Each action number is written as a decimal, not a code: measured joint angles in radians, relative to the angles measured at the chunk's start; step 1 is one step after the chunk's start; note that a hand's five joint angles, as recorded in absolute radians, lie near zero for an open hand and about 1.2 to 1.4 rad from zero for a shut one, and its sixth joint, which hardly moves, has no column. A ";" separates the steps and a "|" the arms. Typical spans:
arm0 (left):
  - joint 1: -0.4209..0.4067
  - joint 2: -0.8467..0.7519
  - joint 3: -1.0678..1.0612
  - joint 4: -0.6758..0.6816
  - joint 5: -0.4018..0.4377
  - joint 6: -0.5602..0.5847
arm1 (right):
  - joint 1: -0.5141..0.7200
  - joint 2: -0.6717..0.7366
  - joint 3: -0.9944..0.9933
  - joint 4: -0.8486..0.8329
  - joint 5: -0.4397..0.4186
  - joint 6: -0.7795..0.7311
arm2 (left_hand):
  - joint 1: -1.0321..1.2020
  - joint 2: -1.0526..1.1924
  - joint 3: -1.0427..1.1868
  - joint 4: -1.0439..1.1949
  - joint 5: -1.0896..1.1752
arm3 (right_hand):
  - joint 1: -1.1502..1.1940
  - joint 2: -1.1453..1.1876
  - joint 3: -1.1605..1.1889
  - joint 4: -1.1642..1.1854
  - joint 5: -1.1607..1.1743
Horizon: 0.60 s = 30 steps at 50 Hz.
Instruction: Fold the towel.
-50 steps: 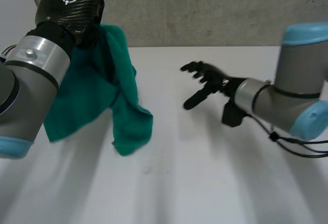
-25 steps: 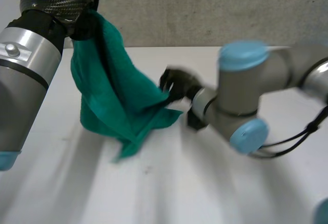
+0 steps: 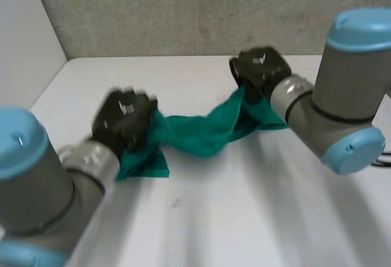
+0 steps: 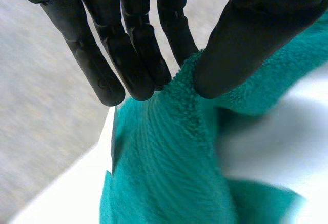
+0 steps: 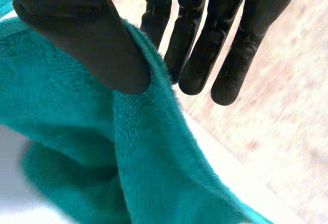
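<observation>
Limply, the fluffy teal towel sags, rope-twisted.

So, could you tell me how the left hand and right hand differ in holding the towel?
The left hand grips the towel at its left end, near the camera; the right hand grips its right end, farther back. Cloth hangs over the table from both the left hand and the right hand. Both pinch it between thumb and fingers.

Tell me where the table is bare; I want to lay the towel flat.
Bare table spreads on the near side of the towel, and behind it up to the wall. Crowded: the strip from left hand to right hand.
</observation>
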<state>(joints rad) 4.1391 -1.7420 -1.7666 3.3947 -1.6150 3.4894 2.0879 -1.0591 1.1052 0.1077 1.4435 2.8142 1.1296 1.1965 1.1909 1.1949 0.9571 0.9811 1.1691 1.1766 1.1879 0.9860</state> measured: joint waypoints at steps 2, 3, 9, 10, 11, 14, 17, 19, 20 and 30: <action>-0.034 0.016 -0.064 -0.034 -0.007 -0.012 | -0.003 0.001 0.048 0.003 0.000 -0.003 | 0.000 0.000 0.000 0.000 0.000 | 0.000 0.000 0.000 0.000 0.000; -0.034 0.016 -0.064 -0.034 -0.007 -0.012 | -0.003 0.001 0.048 0.003 0.000 -0.003 | 0.000 0.000 0.000 0.000 0.000 | 0.000 0.000 0.000 0.000 0.000; -0.090 0.058 -0.114 -0.209 -0.011 -0.095 | -0.007 -0.007 0.149 0.006 -0.008 -0.004 | -0.634 -0.625 -0.616 -0.626 -0.576 | 0.000 0.000 0.000 0.000 0.001; -0.092 0.063 -0.109 -0.233 -0.011 -0.106 | -0.008 -0.009 0.160 0.006 -0.010 -0.004 | -0.697 -0.720 -0.711 -0.725 -0.671 | 0.000 0.000 0.000 0.000 0.001; -0.090 0.069 -0.092 -0.264 -0.011 -0.120 | -0.008 -0.014 0.180 0.005 -0.012 -0.004 | -0.715 -0.757 -0.742 -0.757 -0.702 | 0.000 0.000 0.000 0.000 0.001; -0.070 0.078 -0.052 -0.299 -0.008 -0.135 | -0.007 -0.025 0.209 0.003 -0.016 -0.005 | -0.751 -0.826 -0.815 -0.831 -0.772 | 0.000 0.000 0.000 0.000 0.001; -0.001 0.077 0.040 -0.318 0.001 -0.145 | -0.006 -0.042 0.246 -0.001 -0.022 -0.005 | -0.753 -0.839 -0.831 -0.843 -0.788 | 0.000 0.000 0.000 0.000 0.001; 0.014 0.074 0.060 -0.319 0.005 -0.146 | -0.005 -0.045 0.252 -0.002 -0.023 -0.005 | -0.753 -0.839 -0.831 -0.843 -0.788 | 0.000 0.000 0.000 0.000 0.001; 0.046 0.053 0.115 -0.320 0.018 -0.150 | -0.005 -0.046 0.257 -0.002 -0.024 -0.006 | -0.753 -0.839 -0.831 -0.843 -0.788 | 0.000 0.000 0.000 0.000 0.001; 0.063 -0.150 0.267 -0.387 0.059 -0.199 | -0.003 -0.070 0.343 -0.012 -0.040 -0.050 | -0.748 -0.824 -0.824 -0.833 -0.759 | 0.000 0.000 0.000 0.000 0.001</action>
<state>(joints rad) 4.2018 -1.8924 -1.4996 3.0077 -1.5556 3.2908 2.0844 -1.1291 1.4479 0.0953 1.4037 2.7647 0.3817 0.3724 0.3670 0.3622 0.1979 0.9811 1.1691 1.1766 1.1879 0.9871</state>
